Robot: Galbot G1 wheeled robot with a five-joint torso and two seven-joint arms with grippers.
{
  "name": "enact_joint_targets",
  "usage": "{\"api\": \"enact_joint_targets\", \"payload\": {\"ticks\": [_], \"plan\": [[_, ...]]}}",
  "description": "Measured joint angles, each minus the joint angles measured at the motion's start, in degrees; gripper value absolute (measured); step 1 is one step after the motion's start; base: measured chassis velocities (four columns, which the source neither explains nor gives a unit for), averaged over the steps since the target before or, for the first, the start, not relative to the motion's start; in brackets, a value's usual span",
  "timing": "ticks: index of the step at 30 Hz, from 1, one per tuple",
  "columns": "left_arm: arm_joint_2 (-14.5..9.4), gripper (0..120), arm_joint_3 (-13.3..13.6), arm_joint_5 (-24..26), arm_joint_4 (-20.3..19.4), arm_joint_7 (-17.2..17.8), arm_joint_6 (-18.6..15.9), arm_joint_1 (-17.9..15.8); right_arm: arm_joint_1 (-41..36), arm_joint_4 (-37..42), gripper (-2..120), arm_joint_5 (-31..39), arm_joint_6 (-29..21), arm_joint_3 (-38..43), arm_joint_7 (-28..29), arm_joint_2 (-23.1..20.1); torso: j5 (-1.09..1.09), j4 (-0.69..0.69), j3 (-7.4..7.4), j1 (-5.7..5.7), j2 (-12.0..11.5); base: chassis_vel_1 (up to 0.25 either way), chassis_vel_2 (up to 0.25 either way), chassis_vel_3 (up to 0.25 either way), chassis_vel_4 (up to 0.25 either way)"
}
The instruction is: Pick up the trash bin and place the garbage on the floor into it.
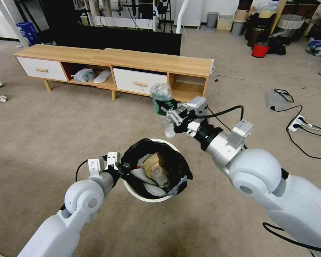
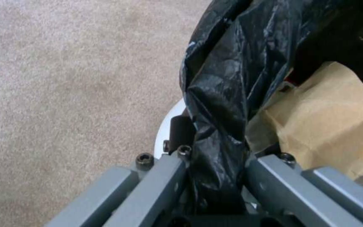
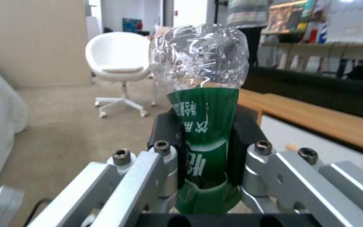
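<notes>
The trash bin (image 1: 146,198) is round and white, lined with a black bag (image 1: 174,162), and sits low between my arms. My left gripper (image 1: 123,167) is shut on the bag at its near-left rim; in the left wrist view the left gripper (image 2: 217,151) pinches the bag beside the white rim (image 2: 167,126). Inside lie a crumpled tan paper bag and a small clear bottle (image 1: 160,176). My right gripper (image 1: 170,113) is shut on a green-labelled clear bottle (image 1: 162,98), held above the bin's far edge. The bottle (image 3: 202,104) sits neck-down between the right gripper's (image 3: 204,138) fingers.
A low wooden TV bench (image 1: 114,66) with white drawers stands ahead. Black cables and a power strip (image 1: 296,123) cross the carpet (image 1: 42,142) on the right. A red bucket (image 1: 260,50) and a small grey bin (image 1: 212,19) stand far back. A white swivel chair (image 3: 120,63) is off to the side.
</notes>
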State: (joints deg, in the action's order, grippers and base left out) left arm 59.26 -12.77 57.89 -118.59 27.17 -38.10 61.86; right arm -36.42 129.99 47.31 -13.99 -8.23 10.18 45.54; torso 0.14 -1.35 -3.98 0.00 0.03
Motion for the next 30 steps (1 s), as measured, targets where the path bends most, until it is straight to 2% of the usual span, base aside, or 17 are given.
{"api": "enact_joint_targets", "payload": {"ticks": [4, 10, 16, 21, 30], "plan": [[0.2, 0, -0.2, 0.1, -0.4, 0.1, 0.0, -0.5, -1.2, -0.2, 17, -1.2, 0.0, -2.4, -0.1, 0.9, -0.1, -0.01, 0.0, 0.0, 0.0, 0.0, 0.0, 0.0, 0.0], [0.1, 0, -0.6, 0.2, -0.6, 0.0, 0.0, -0.6, -1.3, -0.5, 17, -1.8, 0.0, -4.1, -0.1, 1.5, -0.12, 0.0, 0.0, 0.0, 0.0, 0.0, 0.0, 0.0, 0.0], [0.5, 0, -2.4, -0.5, -1.0, 0.0, 0.1, -0.5, -2.5, -0.8, 17, -2.7, -0.4, -6.1, -0.1, 1.8, -0.13, -0.01, 0.0, 0.0, 0.0, 0.0, 0.0, 0.0, 0.0], [1.8, 0, -3.4, -2.2, -1.4, 0.1, 0.1, -0.4, -6.0, -0.4, 17, -4.1, -0.5, -5.2, -0.7, 0.1, -0.1, -0.02, 0.0, 0.0, 0.0, 0.0, 0.0, 0.0, 0.0], [1.7, 0, -4.7, -3.8, -2.1, -0.2, 0.3, 0.3, -12.5, 0.5, 17, -6.8, -0.2, -2.3, -2.2, -2.8, -0.12, -0.02, -0.01, 0.0, 0.0, 0.0, 0.0, 0.0, 0.0]]}}
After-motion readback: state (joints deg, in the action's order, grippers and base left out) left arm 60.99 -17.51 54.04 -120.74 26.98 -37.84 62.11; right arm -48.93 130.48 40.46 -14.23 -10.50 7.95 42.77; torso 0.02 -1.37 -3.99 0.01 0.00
